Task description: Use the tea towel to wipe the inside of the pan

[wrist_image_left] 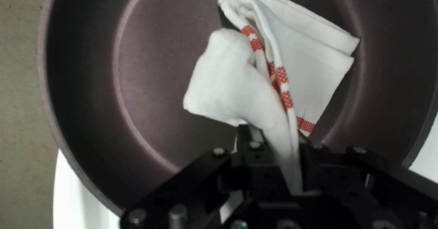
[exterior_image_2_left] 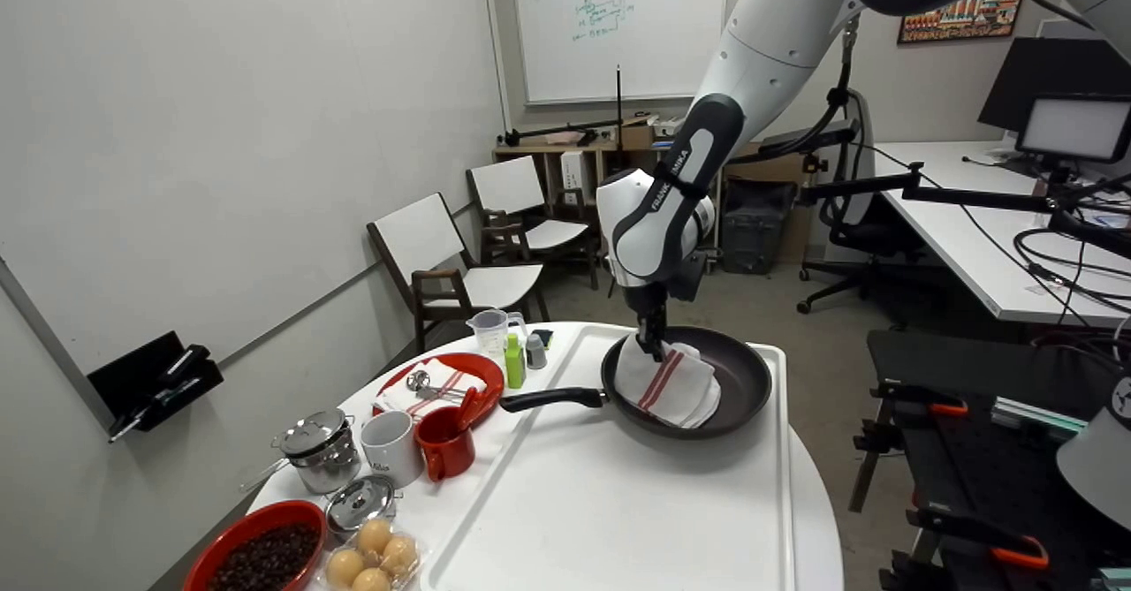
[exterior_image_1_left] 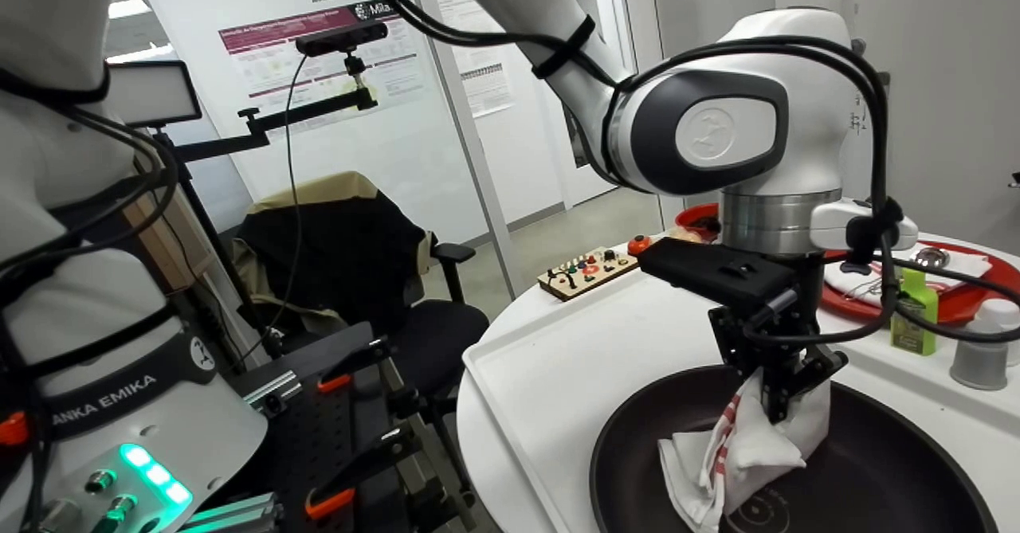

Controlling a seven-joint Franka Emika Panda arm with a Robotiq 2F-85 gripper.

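The black pan (exterior_image_2_left: 747, 383) rests on a white tray, its long handle (exterior_image_2_left: 552, 398) pointing toward the red plate in an exterior view. Inside the pan lies the tea towel (exterior_image_1_left: 757, 457), white with red stripes, partly bunched and partly spread over the pan floor. Pointing down into the pan, my gripper (exterior_image_1_left: 779, 405) is shut on a fold of the tea towel. In the wrist view the cloth (wrist_image_left: 232, 78) rises between the black fingers (wrist_image_left: 251, 153), and its folded layers lie on the pan bottom (wrist_image_left: 160, 71). The fingertips are partly hidden by cloth.
The white tray (exterior_image_2_left: 610, 520) has a raised rim on a round table. Beside it stand a green bottle (exterior_image_2_left: 514, 361), a grey-topped shaker (exterior_image_2_left: 535, 351), a red plate (exterior_image_2_left: 484, 366) with another striped cloth, a red mug (exterior_image_2_left: 444, 443), eggs (exterior_image_2_left: 373, 556) and a red bowl (exterior_image_2_left: 225, 542).
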